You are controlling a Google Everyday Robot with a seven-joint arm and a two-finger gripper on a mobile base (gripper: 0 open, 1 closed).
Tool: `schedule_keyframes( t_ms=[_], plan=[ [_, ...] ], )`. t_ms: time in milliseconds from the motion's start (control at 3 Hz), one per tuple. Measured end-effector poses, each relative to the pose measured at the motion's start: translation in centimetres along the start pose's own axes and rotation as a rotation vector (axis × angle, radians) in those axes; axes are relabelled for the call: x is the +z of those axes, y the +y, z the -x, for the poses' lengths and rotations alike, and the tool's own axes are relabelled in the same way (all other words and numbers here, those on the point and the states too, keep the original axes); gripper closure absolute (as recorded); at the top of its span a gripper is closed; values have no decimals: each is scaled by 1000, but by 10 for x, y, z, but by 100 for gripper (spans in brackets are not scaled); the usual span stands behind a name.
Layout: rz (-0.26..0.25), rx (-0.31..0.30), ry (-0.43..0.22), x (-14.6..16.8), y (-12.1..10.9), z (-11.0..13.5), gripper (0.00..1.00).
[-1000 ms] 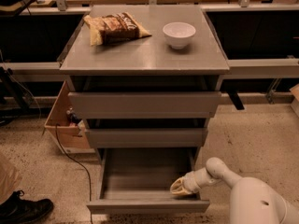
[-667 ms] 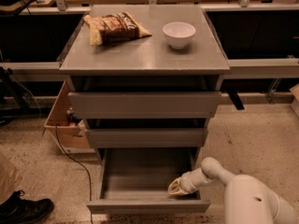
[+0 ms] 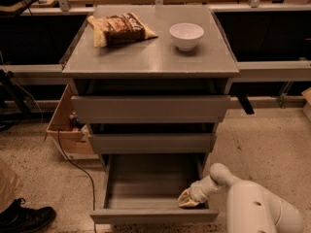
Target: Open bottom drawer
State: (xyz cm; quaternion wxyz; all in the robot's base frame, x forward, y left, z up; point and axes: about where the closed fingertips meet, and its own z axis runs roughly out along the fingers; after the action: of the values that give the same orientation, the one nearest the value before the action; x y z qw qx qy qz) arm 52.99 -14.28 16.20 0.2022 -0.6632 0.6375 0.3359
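Observation:
The bottom drawer (image 3: pixel 153 215) of the grey cabinet is pulled well out, showing its shallow grey box interior (image 3: pixel 150 181), which holds nothing I can see. My gripper (image 3: pixel 188 198) sits at the drawer's front right corner, just inside and behind the slim front panel, on a white arm that comes in from the lower right. The mid-sized drawer front (image 3: pixel 151 142) and the largest drawer front (image 3: pixel 150 108) above it are only slightly out.
On the cabinet top (image 3: pixel 146 57) lie a brown snack bag (image 3: pixel 120 29) and a white bowl (image 3: pixel 186 35). A cardboard box (image 3: pixel 65 130) and a black cable (image 3: pixel 77 166) are at the left. A person's shoe (image 3: pixel 24 220) is at the lower left.
My gripper has shifted slightly down and toward the drawer's front panel. The drawer looks about as far out as before.

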Motion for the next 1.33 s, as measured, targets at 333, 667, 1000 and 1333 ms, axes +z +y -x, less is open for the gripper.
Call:
schedule_keyframes(
  t_ms=[333, 667, 1000, 1333],
  plan=[
    [47, 39, 5, -3, 17, -9, 100],
    [68, 60, 8, -5, 26, -14, 100],
    [114, 101, 11, -8, 44, -22, 100],
    [150, 153, 8, -15, 59, -28, 100]
  ],
)
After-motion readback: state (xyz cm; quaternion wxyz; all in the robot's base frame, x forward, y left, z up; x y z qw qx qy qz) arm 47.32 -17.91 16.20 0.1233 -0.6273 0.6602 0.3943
